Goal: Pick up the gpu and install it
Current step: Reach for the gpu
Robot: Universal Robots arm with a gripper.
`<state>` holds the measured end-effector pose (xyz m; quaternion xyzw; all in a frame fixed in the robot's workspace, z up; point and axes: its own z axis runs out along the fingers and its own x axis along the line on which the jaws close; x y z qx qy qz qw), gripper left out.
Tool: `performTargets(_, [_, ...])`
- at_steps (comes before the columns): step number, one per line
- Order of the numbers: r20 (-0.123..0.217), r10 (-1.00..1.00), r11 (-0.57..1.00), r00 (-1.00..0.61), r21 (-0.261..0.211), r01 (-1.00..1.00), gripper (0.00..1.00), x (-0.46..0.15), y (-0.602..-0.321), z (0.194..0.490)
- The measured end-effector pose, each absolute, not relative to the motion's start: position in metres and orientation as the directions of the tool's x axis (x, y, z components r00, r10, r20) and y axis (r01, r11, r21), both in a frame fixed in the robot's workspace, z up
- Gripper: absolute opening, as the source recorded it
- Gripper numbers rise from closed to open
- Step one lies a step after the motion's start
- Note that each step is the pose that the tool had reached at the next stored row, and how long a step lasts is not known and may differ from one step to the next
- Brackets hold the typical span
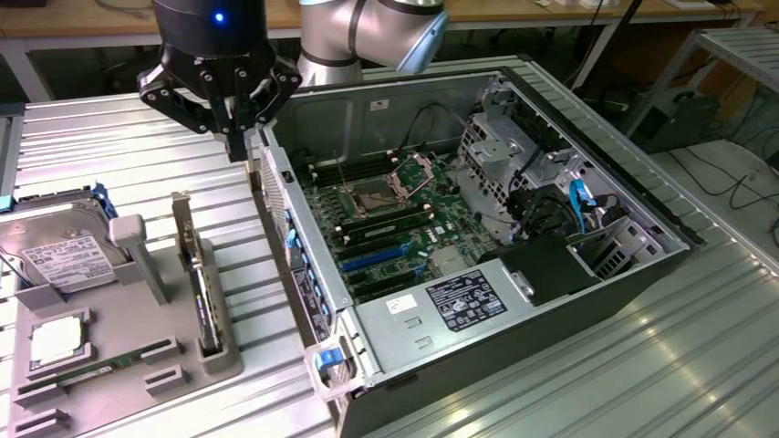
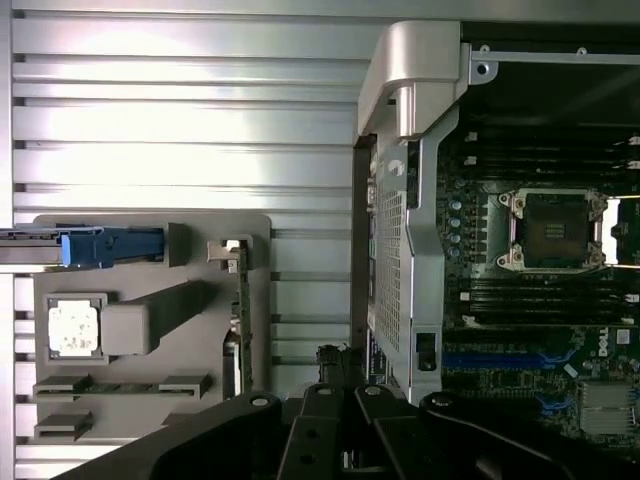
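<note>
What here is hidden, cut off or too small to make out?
1. gpu: exterior view, standing edge-on in its grey holder, so its faces are hidden.
2. hard drive: exterior view, cut off by the left edge.
3. power supply label: exterior view, print too small to read.

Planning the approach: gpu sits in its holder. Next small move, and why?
Probably shift the end effector over the gpu and open it: it hangs shut and empty by the case wall, and the gpu stands upright in the gray holder.
</note>
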<state>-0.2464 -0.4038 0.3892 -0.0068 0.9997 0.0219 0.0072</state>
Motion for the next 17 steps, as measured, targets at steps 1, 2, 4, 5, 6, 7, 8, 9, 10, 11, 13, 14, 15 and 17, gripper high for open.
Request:
performTargets(1, [-0.015, -0.013, 0.999, -1.000, 0.044, -0.014, 0.11, -0.248, -0.404, 0.389])
performTargets(2, [-0.015, -0.013, 0.999, -1.000, 0.044, -0.014, 0.11, -0.249, -0.404, 0.389])
performTargets(4, [-0.015, -0.013, 0.999, -1.000, 0.044, -0.014, 0.11, -0.252, -0.404, 0.389])
performTargets(5, [-0.015, -0.013, 0.999, -1.000, 0.044, -0.014, 0.11, -0.254, -0.404, 0.389])
performTargets(6, [-0.015, -0.013, 0.999, -1.000, 0.044, -0.014, 0.11, -0.256, -0.404, 0.389])
performTargets(7, [-0.015, -0.013, 0.999, -1.000, 0.044, -0.014, 0.11, -0.257, -0.404, 0.389])
performTargets(8, [-0.015, -0.013, 0.999, -1.000, 0.044, -0.014, 0.11, -0.259, -0.404, 0.389])
performTargets(9, [-0.015, -0.013, 0.999, -1.000, 0.044, -0.014, 0.11, -0.261, -0.404, 0.389])
performTargets(10, [-0.015, -0.013, 0.999, -1.000, 0.044, -0.014, 0.11, -0.262, -0.404, 0.389])
performTargets(11, [-0.015, -0.013, 0.999, -1.000, 0.044, -0.014, 0.11, -0.264, -0.404, 0.389])
performTargets(13, [-0.015, -0.013, 0.999, -1.000, 0.044, -0.014, 0.11, -0.267, -0.404, 0.389])
performTargets(14, [-0.015, -0.013, 0.999, -1.000, 0.044, -0.014, 0.11, -0.269, -0.404, 0.389])
performTargets(15, [-0.015, -0.013, 0.999, -1.000, 0.044, -0.014, 0.11, -0.271, -0.404, 0.389])
performTargets(17, [-0.015, -0.013, 0.999, -1.000, 0.044, -0.014, 0.11, -0.273, -0.405, 0.389])
